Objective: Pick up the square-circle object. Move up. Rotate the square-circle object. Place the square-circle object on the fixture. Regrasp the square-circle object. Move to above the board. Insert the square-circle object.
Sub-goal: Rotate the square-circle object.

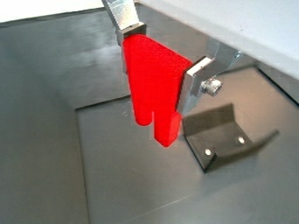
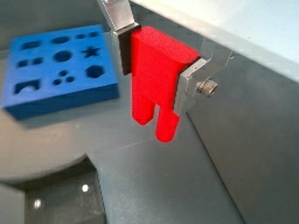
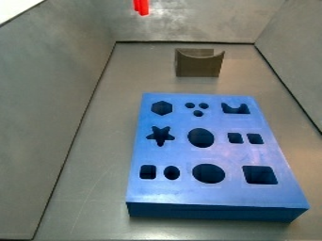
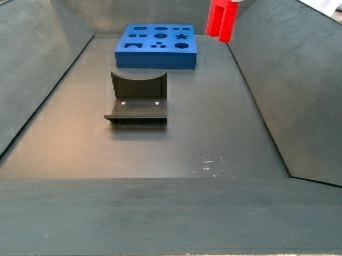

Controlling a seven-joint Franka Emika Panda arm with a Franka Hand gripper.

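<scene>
Holding square-circle object (image 1: pixel 152 83) clamped in gripper (image 1: pixel 162 54), long axis vertical, prongs down, high above fixture (image 1: pixel 222 136); probably rotate next before placing.

Soft even light, faint floor sheen, slightly blurred wrist views.

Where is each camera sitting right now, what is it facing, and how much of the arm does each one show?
Wrist view: on the arm, looking past the gripper holding the square-circle object, fixture below.
Wrist view: same mount, gripper and red piece, board beyond.
Side view: at the board's near end, fixture behind; only the piece shows.
Side view: opposite end, fixture before board; piece.
All share the red piece.
</scene>
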